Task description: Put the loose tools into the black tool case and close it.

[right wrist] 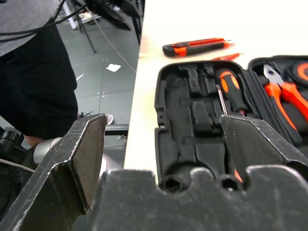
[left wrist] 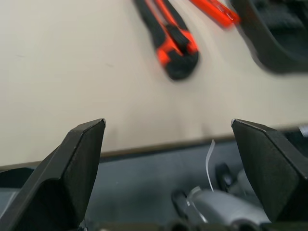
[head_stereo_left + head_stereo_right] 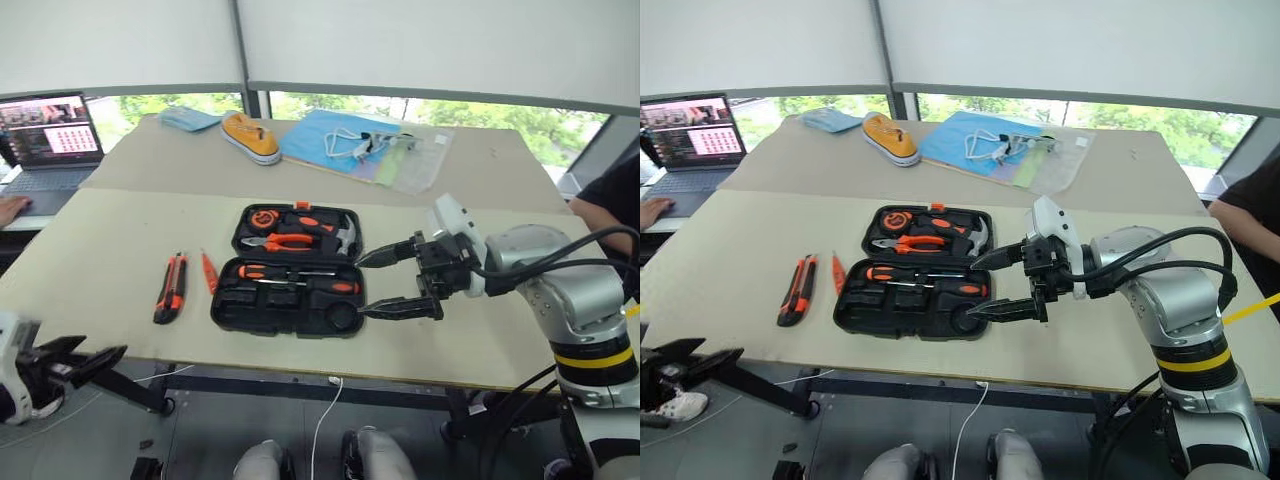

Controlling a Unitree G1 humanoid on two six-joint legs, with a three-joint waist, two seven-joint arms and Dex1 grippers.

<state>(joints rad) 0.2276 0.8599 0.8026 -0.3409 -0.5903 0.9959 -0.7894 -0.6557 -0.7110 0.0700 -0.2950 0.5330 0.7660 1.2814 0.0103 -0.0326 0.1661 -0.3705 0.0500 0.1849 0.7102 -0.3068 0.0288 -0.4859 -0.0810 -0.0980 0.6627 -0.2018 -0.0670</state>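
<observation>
From the head, the black tool case (image 3: 290, 268) lies open on the beige table (image 3: 100, 250), two screwdrivers (image 3: 300, 279) inside, with the utility knife (image 3: 170, 288) and the slim screwdriver (image 3: 209, 271) loose just to its left; the right gripper (image 3: 400, 280) hangs spread and empty at the case's right edge, the left gripper (image 3: 85, 362) wide and empty below the table's near edge. The left wrist camera sees the knife (image 2: 168, 38) on the table beyond its parted fingers (image 2: 77, 168). The right wrist camera looks between its parted fingers (image 1: 77, 159) into the case (image 1: 192, 120), with grey floor (image 1: 106, 57) beside the table.
</observation>
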